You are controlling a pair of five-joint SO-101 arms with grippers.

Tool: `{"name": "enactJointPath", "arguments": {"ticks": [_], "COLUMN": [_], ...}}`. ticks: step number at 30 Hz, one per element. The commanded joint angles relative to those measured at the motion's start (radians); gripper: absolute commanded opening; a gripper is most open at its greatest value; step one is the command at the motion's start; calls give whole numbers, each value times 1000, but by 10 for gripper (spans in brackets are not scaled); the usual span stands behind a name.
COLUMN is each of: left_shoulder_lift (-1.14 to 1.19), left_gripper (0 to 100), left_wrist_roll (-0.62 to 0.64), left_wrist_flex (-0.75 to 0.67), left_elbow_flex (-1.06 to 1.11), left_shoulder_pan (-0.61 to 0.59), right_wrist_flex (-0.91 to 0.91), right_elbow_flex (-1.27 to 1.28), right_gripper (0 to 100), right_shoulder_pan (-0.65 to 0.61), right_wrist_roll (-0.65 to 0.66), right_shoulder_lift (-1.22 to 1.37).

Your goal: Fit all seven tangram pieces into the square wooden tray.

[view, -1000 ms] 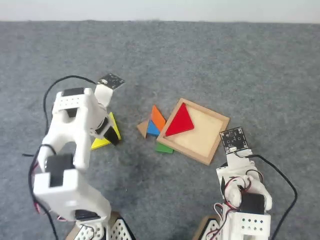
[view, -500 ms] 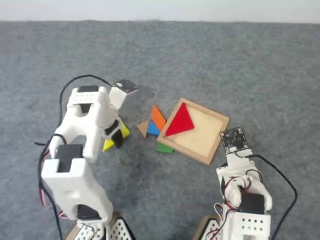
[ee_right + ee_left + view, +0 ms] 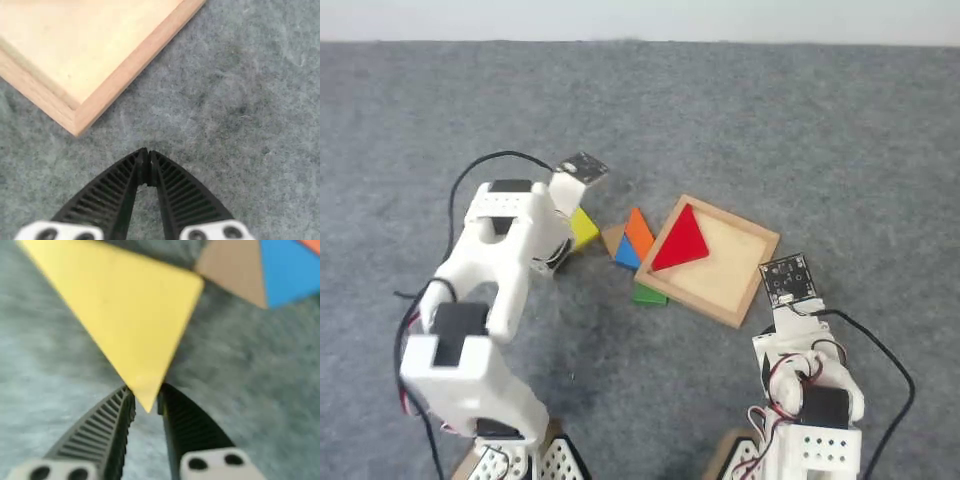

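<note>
**Currently one tangram piece sits in the tray (image 3: 725, 265) and five lie outside it**

High view: one square wooden tray lies tilted on the grey felt table (image 3: 800, 130). Six coloured pieces can be counted. One red triangle (image 3: 680, 242) lies inside the tray, against the corner nearest the loose pieces. Just outside that side sit four pieces in a tight cluster: one orange triangle (image 3: 638, 232), one blue triangle (image 3: 627, 255), one tan piece (image 3: 612, 238) and one green piece (image 3: 648, 294), which touches the tray's rim. One yellow triangle (image 3: 585, 228) is just beside the tan piece, partly under the head of the left arm (image 3: 505, 250). The right arm (image 3: 800, 390) stands near the tray's opposite corner.

Left wrist view: the left gripper (image 3: 147, 400) is closed narrowly on one corner of the yellow triangle, one finger on each side. The tan piece and the blue triangle are close beyond it. Whether the yellow triangle rests on the felt or is lifted cannot be told.

Right wrist view: the right gripper (image 3: 147, 170) has its two fingers pressed together, holding nothing, above bare felt. One corner of the tray is near the tips, apart from them.
</note>
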Motion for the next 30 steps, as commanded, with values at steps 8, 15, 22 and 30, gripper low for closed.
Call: {"name": "enactJointPath", "arguments": {"ticks": [8,15,22,30], "left_shoulder_lift": [-439,-410,-48,310], "left_gripper": [101,148,224,224], "left_wrist_roll": [161,247,264,272], "left_wrist_flex": [-124,-152,-146,-46], "left_elbow_flex": [117,71,-145,-470], "left_shoulder_pan": [-11,31,114,46], "right_wrist_flex": [13,13,13,13], "right_elbow_flex": [18,18,18,18], "right_gripper": [8,8,8,8], "right_shoulder_pan": [-5,-5,-5,-5], "right_wrist_roll": [-2,-2,-2,-2], "right_shoulder_lift": [-22,-22,-22,-22]}}
